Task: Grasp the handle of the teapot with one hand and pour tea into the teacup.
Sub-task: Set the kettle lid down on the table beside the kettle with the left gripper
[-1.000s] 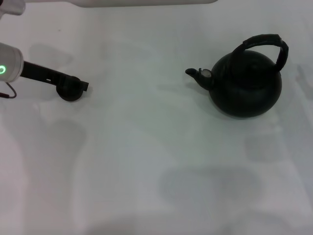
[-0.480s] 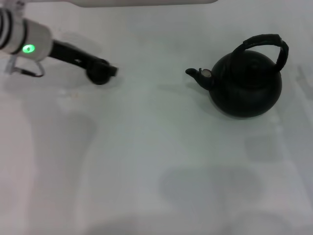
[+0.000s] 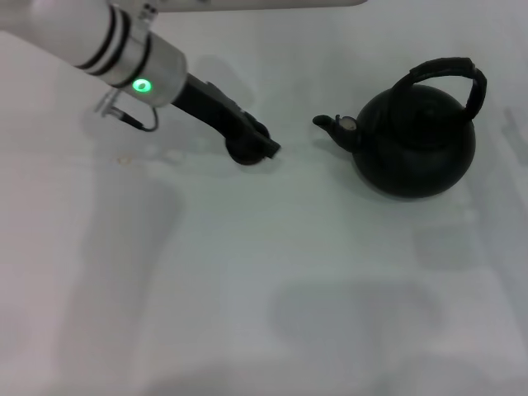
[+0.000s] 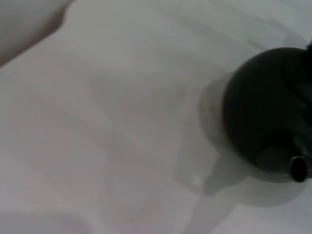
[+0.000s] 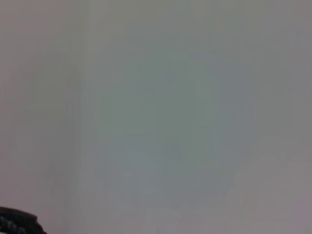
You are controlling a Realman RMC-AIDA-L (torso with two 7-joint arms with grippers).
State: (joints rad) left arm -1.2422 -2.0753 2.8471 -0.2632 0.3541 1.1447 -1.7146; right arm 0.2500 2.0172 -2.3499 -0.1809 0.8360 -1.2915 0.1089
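While the teapot (image 3: 415, 144) sits on the white bench (image 3: 247, 272) at the right (spout (image 3: 328, 124) facing left, handle (image 3: 445, 73) arched over its top), the left tool (image 3: 252, 148) holds the little teacup (image 3: 245, 153) low, just left of the spout, not touching it.

White table (image 3: 247, 272): teapot (image 3: 417, 144) standing at right side.

A plain white table (image 3: 247, 272) fills the view, faint grey shadows lying across it and a tiny amber speck (image 3: 124, 160) near its left side.
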